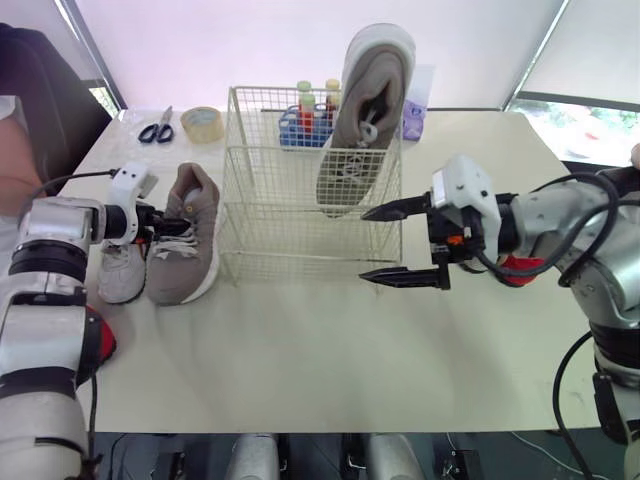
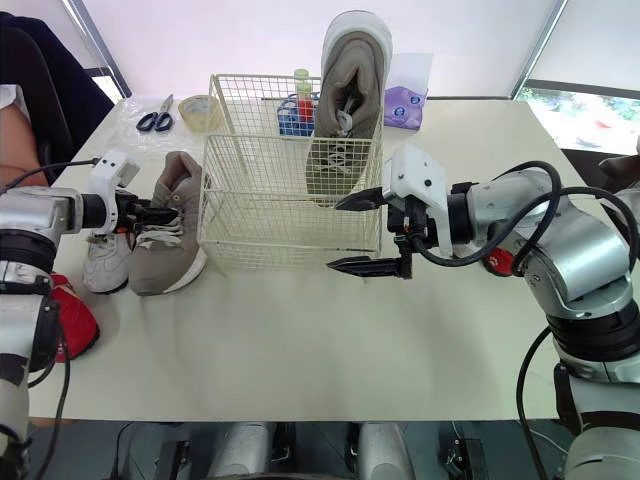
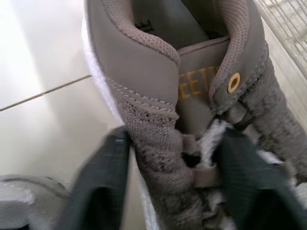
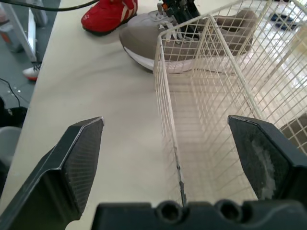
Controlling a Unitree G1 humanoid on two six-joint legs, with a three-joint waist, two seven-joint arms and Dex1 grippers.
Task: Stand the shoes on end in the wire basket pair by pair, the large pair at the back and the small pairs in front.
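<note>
One grey shoe (image 1: pixel 182 245) lying flat just left of wire basket (image 1: pixel 236 180), toe near, heel far; left gripper (image 1: pixel 170 226), nearer arm, closing on its laced upper. Mate (image 1: pixel 362 110) standing on end at basket's far right. Right gripper (image 1: pixel 362 244) gaping wide, holding nothing.

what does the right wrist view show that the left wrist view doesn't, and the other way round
Right wrist view alone: the red shoe beyond the grey shoe, the open right gripper aimed at the end of the wire basket, and the basket's floor.
Left wrist view alone: the grey shoe's tongue with orange lettering and an orange-ringed eyelet.
Both: the grey shoe lying outside the wire basket, the left gripper closing at its laces, and the pale table.
</note>
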